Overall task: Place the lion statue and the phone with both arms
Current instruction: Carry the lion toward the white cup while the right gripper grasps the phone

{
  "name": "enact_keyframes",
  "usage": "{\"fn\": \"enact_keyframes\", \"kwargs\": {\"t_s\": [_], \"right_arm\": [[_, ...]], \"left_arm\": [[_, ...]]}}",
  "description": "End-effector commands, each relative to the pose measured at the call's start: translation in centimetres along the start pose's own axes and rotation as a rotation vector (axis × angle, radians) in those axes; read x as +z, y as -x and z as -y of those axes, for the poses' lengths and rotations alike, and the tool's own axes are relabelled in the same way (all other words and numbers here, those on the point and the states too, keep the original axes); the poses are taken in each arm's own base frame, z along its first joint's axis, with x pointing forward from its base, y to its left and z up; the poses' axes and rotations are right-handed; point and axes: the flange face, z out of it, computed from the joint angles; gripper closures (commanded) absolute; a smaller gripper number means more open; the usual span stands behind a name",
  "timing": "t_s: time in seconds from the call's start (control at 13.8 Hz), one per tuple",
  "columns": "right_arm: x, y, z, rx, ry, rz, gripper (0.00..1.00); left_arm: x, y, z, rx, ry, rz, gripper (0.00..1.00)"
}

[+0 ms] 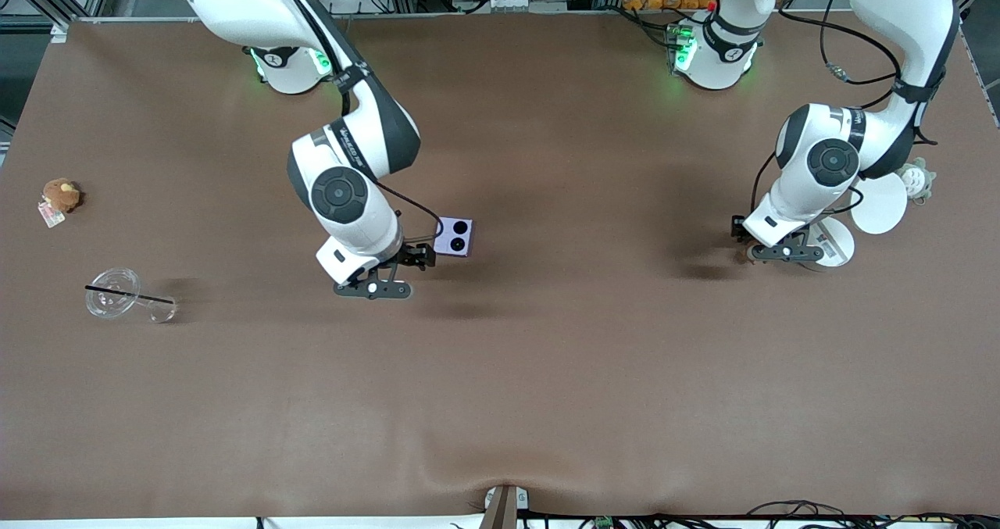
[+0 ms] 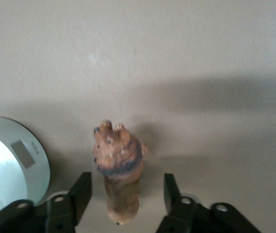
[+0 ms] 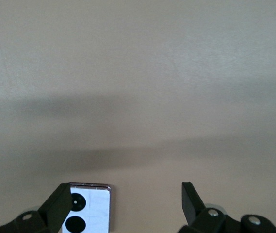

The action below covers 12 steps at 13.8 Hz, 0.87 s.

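The lion statue (image 2: 120,165), a small brown figurine, stands on the brown table between the open fingers (image 2: 79,194) of my left gripper (image 2: 125,194), and neither finger touches it. In the front view only a brown bit of the statue (image 1: 742,256) shows under my left gripper (image 1: 741,244), near the left arm's end of the table. The pale-lavender phone (image 1: 455,236) lies flat near the table's middle. My right gripper (image 1: 418,259) is open and raised beside it. In the right wrist view the phone (image 3: 90,208) lies by one finger (image 3: 60,204) of the right gripper (image 3: 125,201).
A white round disc (image 1: 832,241) lies next to the lion statue and also shows in the left wrist view (image 2: 7,160). A second white disc (image 1: 879,201) and a grey-green toy (image 1: 916,177) lie close by. A tan plush toy (image 1: 61,194) and a tipped clear cup with a straw (image 1: 125,294) lie at the right arm's end.
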Motion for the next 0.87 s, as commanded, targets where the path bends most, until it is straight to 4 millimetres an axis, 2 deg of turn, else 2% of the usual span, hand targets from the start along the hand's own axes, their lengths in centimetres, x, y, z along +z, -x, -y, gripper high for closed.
{"fn": "enact_keyframes", "kwargs": {"t_s": [0.0,0.07,0.14,0.36,0.51,0.8], "right_arm": [[2.6,0.7,2.1,0.007,0.009,-0.012,0.00],[3.1,0.9,2.4,0.042,0.011,-0.009,0.00],[4.0,2.0,3.2,0.094,0.011,0.012,0.00],[7.2,4.5,5.4,0.174,0.045,0.050,0.00],[8.2,4.8,5.7,0.167,0.055,0.058,0.00],[10.0,6.1,7.3,0.126,0.062,0.057,0.00]], "left_arm": [[-3.8,-3.0,-1.1,0.028,-0.035,-0.020,0.00],[-5.6,-4.8,-1.6,0.027,-0.043,-0.004,0.00],[-7.8,-6.5,-2.3,0.033,-0.052,-0.003,0.00],[-13.3,-10.6,-2.5,0.009,-0.046,-0.048,0.00],[-16.9,-12.2,-2.8,-0.058,0.032,-0.066,0.00],[-24.6,-14.6,-1.1,-0.138,0.083,-0.032,0.00]]}}
